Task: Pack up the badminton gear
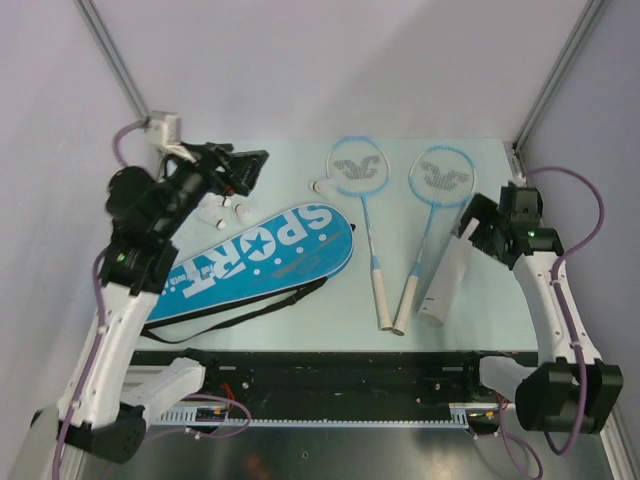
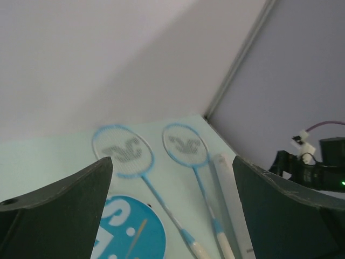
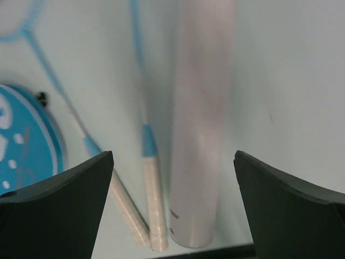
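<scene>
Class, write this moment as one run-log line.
left hand open, empty | right hand open above tube | rackets, bag, shuttlecocks on table

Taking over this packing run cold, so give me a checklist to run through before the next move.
1. Right gripper open: ok, jaws stand wide.
2. White tube lined up between its fingers: ok, it lies lengthwise between them, not gripped.
3. Left gripper open and empty: ok.
4. Tube apart from the nearest racket handle: cannot tell, they lie very close.
5. Blue bag unzipped to take the gear: cannot tell.
6. Shuttlecocks collected: not ok, they lie loose beside the bag.
</scene>
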Controlling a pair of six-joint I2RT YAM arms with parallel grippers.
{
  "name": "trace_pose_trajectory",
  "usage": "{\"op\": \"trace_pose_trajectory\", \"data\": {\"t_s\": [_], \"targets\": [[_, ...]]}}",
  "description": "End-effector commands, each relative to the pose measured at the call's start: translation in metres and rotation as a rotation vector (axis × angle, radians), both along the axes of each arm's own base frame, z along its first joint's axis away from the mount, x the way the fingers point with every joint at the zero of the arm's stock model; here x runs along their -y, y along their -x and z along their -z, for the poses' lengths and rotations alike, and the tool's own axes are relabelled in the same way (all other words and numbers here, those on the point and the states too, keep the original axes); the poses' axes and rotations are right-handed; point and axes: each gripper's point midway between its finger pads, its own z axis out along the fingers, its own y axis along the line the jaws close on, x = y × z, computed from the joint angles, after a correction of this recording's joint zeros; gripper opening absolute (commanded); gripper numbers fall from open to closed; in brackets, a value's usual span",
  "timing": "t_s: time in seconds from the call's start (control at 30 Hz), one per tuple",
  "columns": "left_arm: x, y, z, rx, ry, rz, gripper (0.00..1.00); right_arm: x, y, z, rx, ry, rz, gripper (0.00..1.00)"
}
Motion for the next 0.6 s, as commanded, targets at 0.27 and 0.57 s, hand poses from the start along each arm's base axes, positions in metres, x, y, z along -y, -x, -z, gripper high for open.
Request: {"op": "trace_pose_trajectory", "data": {"t_s": [0.27,0.57], "targets": [[0.098,-0.013,0.089,-0.215,0.022,0.497,0.96,0.003,0.019,0.103,-0.218,-0.247,0.178,0.97],[0.132,0.016,0.116,-0.237,0.004,0.665,0.95,-0.010,-0.002,0.146,-0.207,-0.360,0.181,0.84]]}}
